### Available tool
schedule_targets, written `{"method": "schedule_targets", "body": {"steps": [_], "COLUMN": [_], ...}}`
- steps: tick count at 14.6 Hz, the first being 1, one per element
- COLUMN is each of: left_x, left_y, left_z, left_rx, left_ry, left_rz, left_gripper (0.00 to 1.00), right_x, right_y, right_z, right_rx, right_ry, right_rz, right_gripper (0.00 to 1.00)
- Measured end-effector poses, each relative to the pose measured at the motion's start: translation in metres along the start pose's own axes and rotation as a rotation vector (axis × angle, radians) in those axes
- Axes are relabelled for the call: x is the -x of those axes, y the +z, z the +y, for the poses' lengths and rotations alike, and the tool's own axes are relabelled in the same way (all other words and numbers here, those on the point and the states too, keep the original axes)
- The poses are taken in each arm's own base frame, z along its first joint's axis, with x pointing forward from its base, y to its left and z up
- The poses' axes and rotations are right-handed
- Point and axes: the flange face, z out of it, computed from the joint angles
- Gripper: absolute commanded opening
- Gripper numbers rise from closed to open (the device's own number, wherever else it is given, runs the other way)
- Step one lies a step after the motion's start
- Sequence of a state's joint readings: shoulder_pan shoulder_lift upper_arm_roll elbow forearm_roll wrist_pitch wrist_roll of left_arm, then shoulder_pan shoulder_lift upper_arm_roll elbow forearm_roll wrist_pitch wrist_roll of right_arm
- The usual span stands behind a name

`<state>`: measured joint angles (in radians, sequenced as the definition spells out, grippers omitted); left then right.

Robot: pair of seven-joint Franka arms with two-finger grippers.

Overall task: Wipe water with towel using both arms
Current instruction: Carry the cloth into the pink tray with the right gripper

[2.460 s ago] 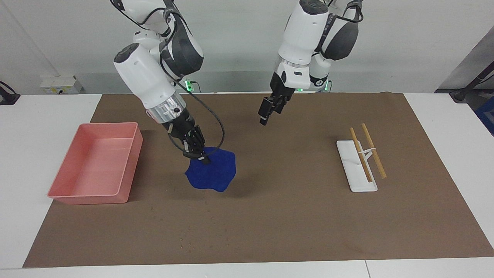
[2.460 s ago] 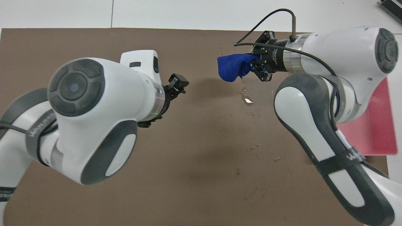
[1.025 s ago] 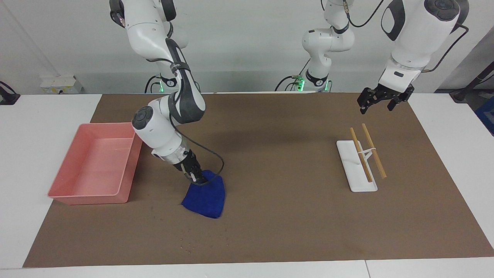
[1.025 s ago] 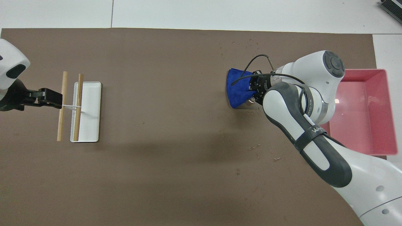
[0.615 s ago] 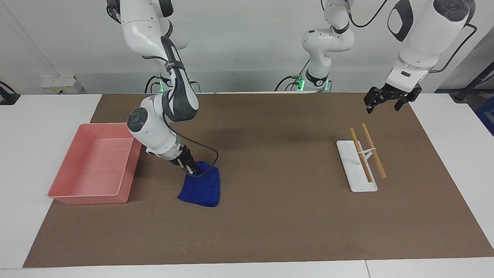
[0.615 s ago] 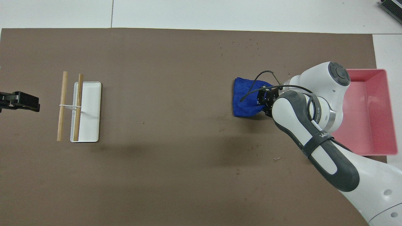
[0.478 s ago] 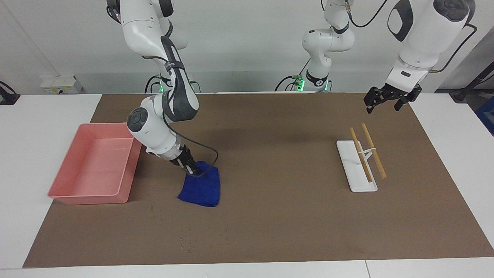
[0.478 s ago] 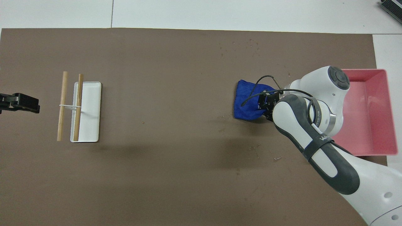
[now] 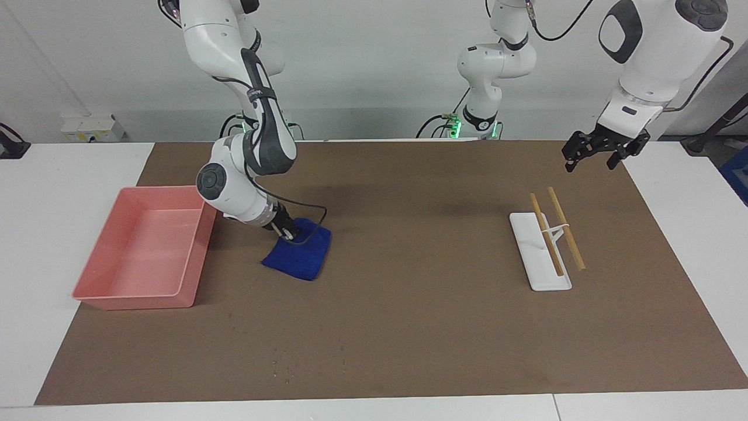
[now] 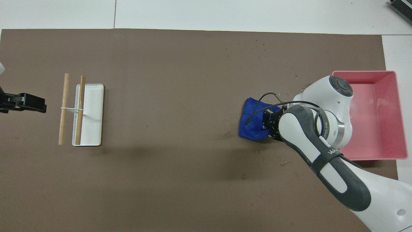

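A blue towel (image 9: 296, 252) (image 10: 252, 124) lies bunched flat on the brown mat (image 9: 421, 316), beside the pink tray. My right gripper (image 9: 286, 233) (image 10: 269, 125) is shut on the towel's edge nearest the tray and presses it low onto the mat. A few small water drops (image 10: 282, 162) show on the mat, nearer to the robots than the towel. My left gripper (image 9: 589, 165) (image 10: 36, 103) hangs open and empty in the air over the mat's edge at the left arm's end of the table, apart from the towel.
A pink tray (image 9: 196, 257) (image 10: 399, 116) stands at the right arm's end of the table, close to the right arm's elbow. A white flat holder (image 9: 534, 257) (image 10: 93, 122) with two wooden sticks (image 9: 565, 229) (image 10: 65, 106) across it lies below the left gripper.
My right gripper has dragged the towel along the mat toward the robots. The left gripper has drifted a little farther out toward its own end of the table.
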<state>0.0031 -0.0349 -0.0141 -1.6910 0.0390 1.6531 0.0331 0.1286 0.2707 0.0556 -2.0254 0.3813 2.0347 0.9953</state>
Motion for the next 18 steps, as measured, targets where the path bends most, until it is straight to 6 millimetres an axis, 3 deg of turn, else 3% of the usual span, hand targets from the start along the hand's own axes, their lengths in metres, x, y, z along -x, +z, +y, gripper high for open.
{"method": "schedule_targets", "body": {"steps": [4,12,15,18], "left_x": [0.0,-0.001,-0.003,-0.003], "left_y": [0.001,0.002,0.002,0.003], "left_z": [0.0,0.014,0.016,0.017], "left_rx": [0.003,0.014,0.025,0.026], "left_ry": [-0.001,0.023,0.023,0.024], "left_rz": [-0.003,-0.002,0.008,0.01], "left_gripper": [1.0,1.0,1.0,1.0], "right_x": [0.012,0.063,0.07,0.073], "right_y": [0.007,0.014,-0.001,-0.046], "right_z": [0.02,0.056,0.061,0.061], "right_rx": [0.062,0.183,0.174,0.11], "right_ry": [-0.012,-0.068,-0.08,-0.111], "right_rz": [-0.028,-0.074,-0.064,0.017], "right_gripper": [0.0,0.0,0.0,0.0]}}
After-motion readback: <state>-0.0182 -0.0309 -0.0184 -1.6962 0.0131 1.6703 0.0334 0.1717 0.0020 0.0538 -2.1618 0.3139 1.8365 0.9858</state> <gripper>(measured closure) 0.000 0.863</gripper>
